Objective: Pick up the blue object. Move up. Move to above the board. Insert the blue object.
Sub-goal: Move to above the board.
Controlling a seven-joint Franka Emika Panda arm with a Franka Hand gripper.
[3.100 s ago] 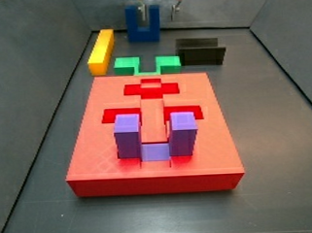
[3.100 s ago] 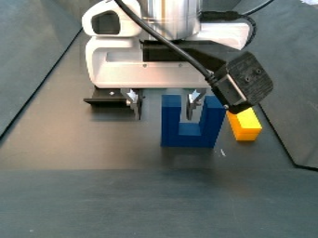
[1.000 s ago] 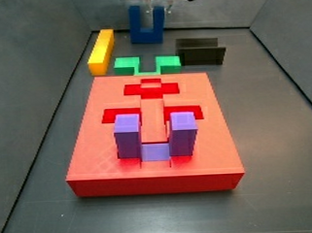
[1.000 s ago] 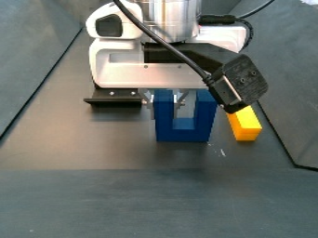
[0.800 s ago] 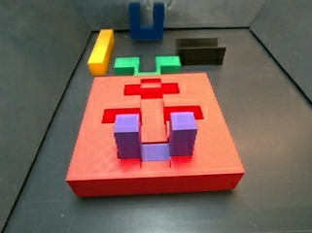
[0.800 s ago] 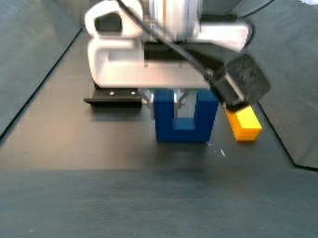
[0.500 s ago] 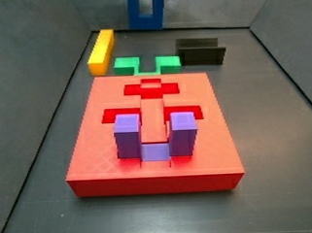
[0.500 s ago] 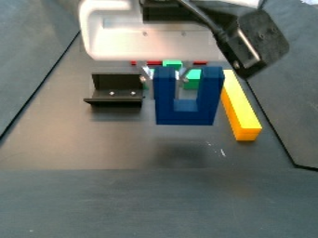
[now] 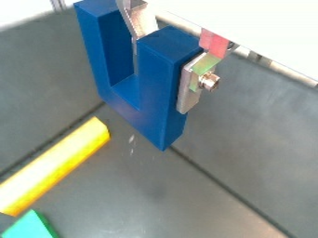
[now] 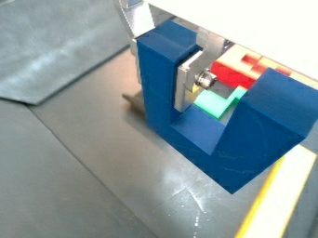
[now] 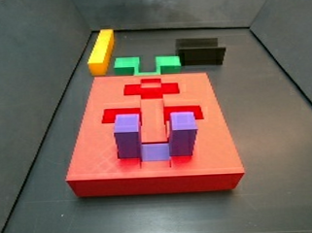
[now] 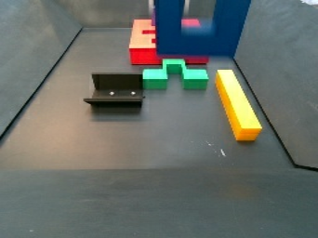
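The blue object (image 9: 137,84) is a deep blue U-shaped block, and my gripper (image 9: 162,51) is shut on one of its prongs, with one silver finger (image 9: 191,82) on the outside and the other in the slot. Both wrist views show it hanging above the dark floor; it also shows in a wrist view (image 10: 236,139). In a side view the blue object (image 12: 199,28) is high at the frame's top edge, in front of the red board (image 12: 147,39). The gripper is out of one side view, and only its fingertips show in the other. The board (image 11: 153,138) lies flat with a purple U-shaped block (image 11: 153,136) seated in it.
A yellow bar (image 12: 236,104), a green piece (image 12: 174,74) and the dark fixture (image 12: 114,90) lie on the floor near the board. In a side view they sit behind the board: the yellow bar (image 11: 102,51), the green piece (image 11: 146,63) and the fixture (image 11: 202,51).
The gripper has risen with the blue object off the floor. The gripper has left one side view, and its fingertips and the block now sit at the top edge of the other.
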